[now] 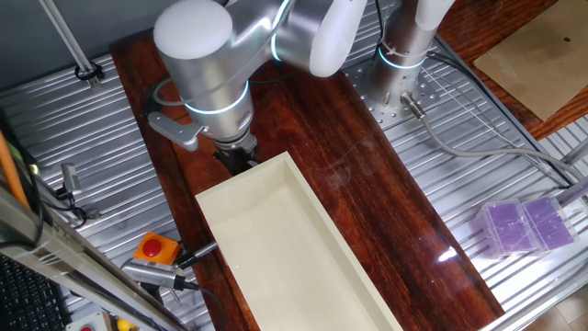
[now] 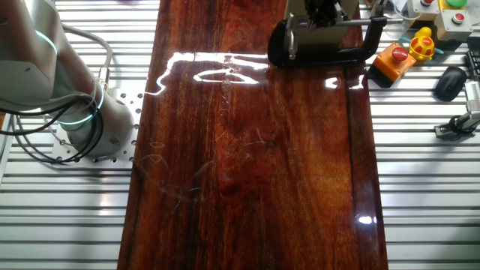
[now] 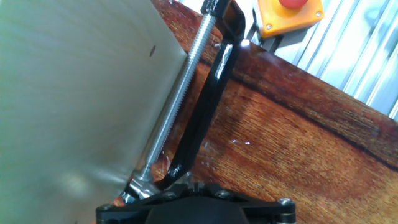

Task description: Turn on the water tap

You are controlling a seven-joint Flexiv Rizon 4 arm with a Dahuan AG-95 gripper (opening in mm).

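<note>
Pincer hung raised at the cream box's end; its jaw state could not be told. Black C-clamp lay on the table, probably anchoring the hidden tap.

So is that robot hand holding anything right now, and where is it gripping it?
It cannot be told. The gripper is raised beside the cream box, at the black C-clamp, but its fingertips are hidden in every view, and no tap shows.
</note>
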